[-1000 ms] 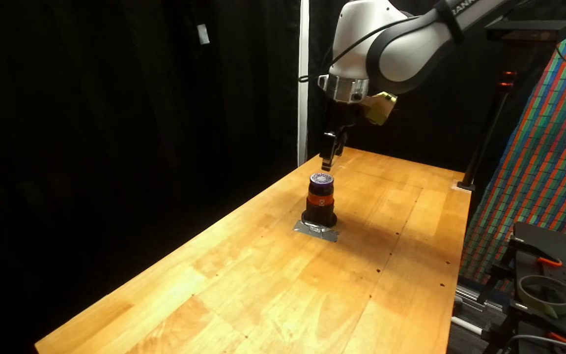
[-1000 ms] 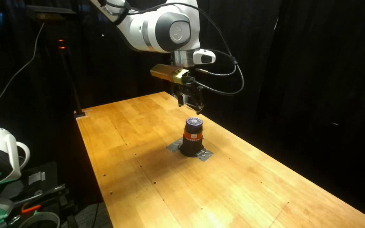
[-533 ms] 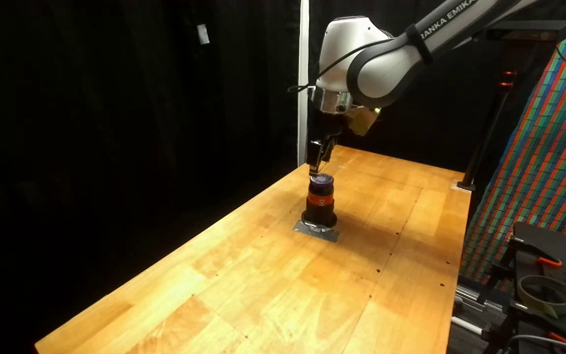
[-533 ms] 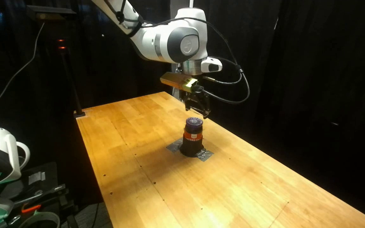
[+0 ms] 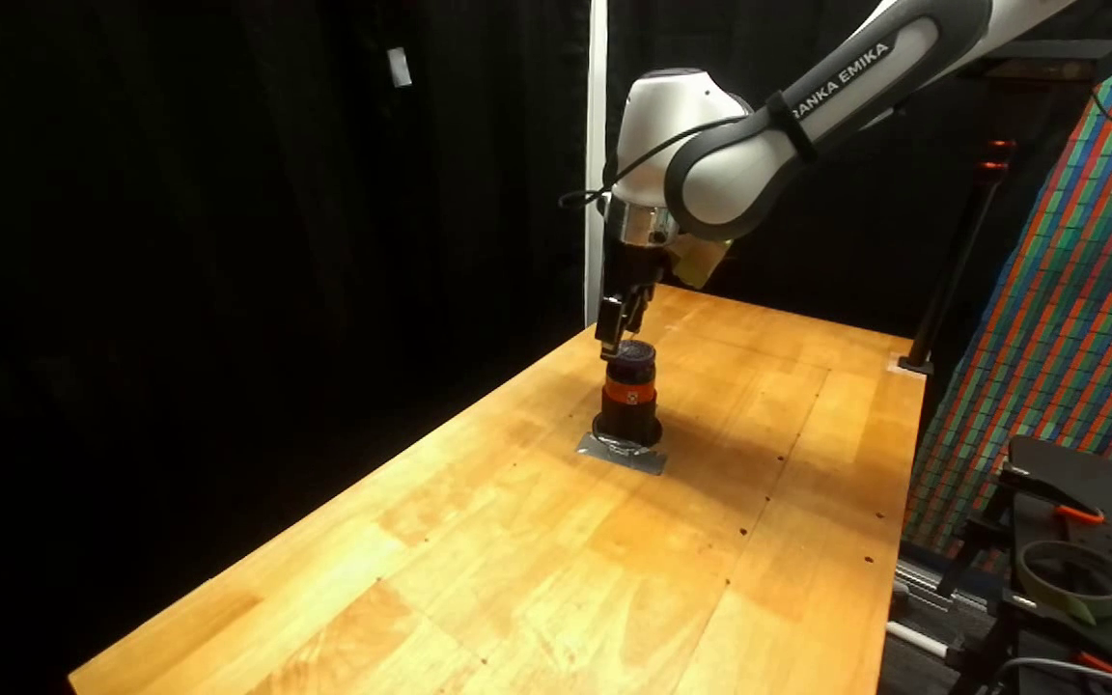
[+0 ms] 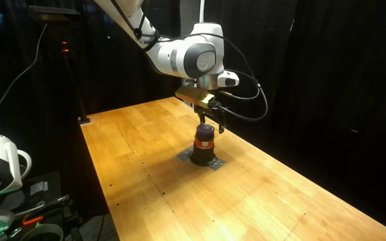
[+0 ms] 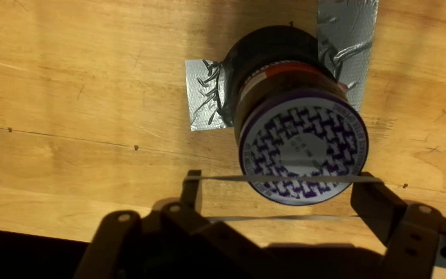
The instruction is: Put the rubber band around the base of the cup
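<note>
The cup stands upright on the table, a dark cylinder with an orange-red band and a pale, purple-patterned round top. It shows in both exterior views (image 5: 630,394) (image 6: 204,144) and in the wrist view (image 7: 304,149). My gripper (image 7: 281,180) is open. The rubber band (image 7: 223,178) is stretched around the outside of both fingers, making two roughly parallel strands. In the wrist view the front strand crosses over the cup's top near its edge. In both exterior views the gripper (image 5: 620,342) (image 6: 212,126) is close to the cup's top, tips near lid height. Contact cannot be told.
Grey tape strips (image 7: 347,46) (image 6: 217,164) hold the cup's base to the wooden table (image 5: 517,560). A dark camera stand (image 6: 75,87) is at the table's far corner. A black cart (image 5: 1087,502) with a tape roll (image 5: 1072,579) stands beside the table.
The arm has moved down and closer to the cup, leftward in an exterior view and rightward in an exterior view. The gripper stays open. The cup has not moved.
</note>
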You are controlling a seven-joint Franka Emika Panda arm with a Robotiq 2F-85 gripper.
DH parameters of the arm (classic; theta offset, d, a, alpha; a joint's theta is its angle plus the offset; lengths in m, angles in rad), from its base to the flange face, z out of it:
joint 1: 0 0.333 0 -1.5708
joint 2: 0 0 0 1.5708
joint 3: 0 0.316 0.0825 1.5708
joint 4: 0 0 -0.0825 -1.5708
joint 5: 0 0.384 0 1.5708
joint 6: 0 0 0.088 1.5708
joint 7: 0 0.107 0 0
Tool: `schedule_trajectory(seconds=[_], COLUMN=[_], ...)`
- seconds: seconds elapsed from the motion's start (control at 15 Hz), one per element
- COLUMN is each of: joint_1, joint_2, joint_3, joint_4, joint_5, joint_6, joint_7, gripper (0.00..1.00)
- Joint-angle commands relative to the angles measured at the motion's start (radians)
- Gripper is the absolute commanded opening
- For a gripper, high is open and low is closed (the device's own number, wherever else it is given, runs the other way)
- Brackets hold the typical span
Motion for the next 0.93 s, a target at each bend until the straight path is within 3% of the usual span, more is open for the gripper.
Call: schedule_trajectory(seconds=[0.0, 0.27, 0.6, 0.87], joint_1=[0.019, 0.010, -0.012, -0.030], joint_2=[0.034, 0.047, -0.004, -0.066], joint_3=[-0.018, -0.012, 0.004, -0.001], joint_4=[0.027, 0.020, -0.026, -0.090], joint_5=[0.004, 0.019, 0.073, 0.108], joint_6=[0.058, 0.054, -0.091, -0.120], joint_7=[-0.032, -0.054, -0.103, -0.123], gripper=[1.00, 1.00, 1.00, 1.00])
